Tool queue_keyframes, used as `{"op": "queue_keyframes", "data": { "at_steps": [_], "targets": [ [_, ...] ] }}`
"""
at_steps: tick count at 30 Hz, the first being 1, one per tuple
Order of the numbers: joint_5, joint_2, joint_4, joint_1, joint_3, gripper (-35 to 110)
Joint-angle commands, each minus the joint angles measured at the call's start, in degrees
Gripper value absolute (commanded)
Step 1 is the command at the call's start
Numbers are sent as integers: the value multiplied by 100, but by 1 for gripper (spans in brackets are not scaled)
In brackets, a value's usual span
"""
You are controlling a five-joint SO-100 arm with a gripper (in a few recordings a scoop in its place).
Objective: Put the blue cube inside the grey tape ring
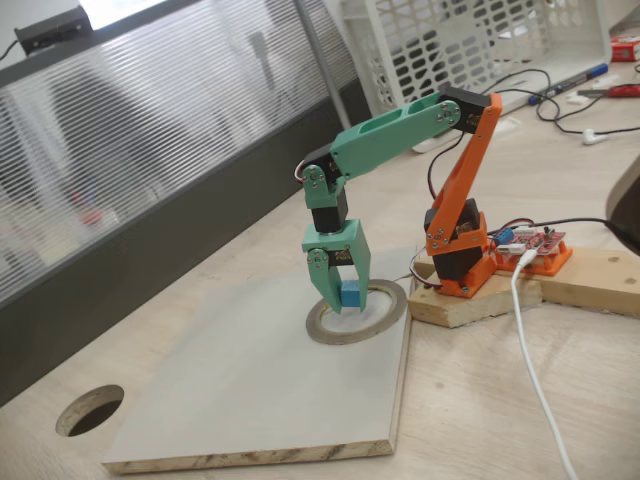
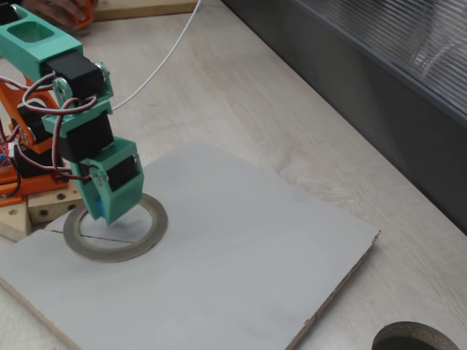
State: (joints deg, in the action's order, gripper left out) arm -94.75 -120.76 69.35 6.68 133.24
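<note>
The green gripper [image 1: 340, 298] points straight down with its jaws shut on the blue cube [image 1: 351, 295]. It holds the cube low over the inside of the grey tape ring [image 1: 388, 318], near the ring's left part; whether the cube touches the board I cannot tell. The ring lies flat on the pale board [image 1: 250, 390], close to the arm's orange base [image 1: 460, 250]. In the other fixed view the gripper [image 2: 108, 213] covers the ring's [image 2: 149, 235] far rim, and the blue cube [image 2: 97, 212] shows as a thin blue sliver at the jaw's edge.
A round dark hole [image 1: 90, 408] is cut in the table past the board's near corner, seen too in the other fixed view [image 2: 412, 339]. The arm stands on a wooden block [image 1: 575, 280] with a white cable [image 1: 530, 350]. A dark partition [image 1: 150, 260] runs along the table's edge.
</note>
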Motion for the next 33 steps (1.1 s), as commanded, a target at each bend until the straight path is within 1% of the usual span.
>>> {"op": "queue_keyframes", "data": {
  "at_steps": [1,33],
  "targets": [
    [-88,-105,53,70,26,6],
    [-97,-105,62,79,44,7]
  ]
}}
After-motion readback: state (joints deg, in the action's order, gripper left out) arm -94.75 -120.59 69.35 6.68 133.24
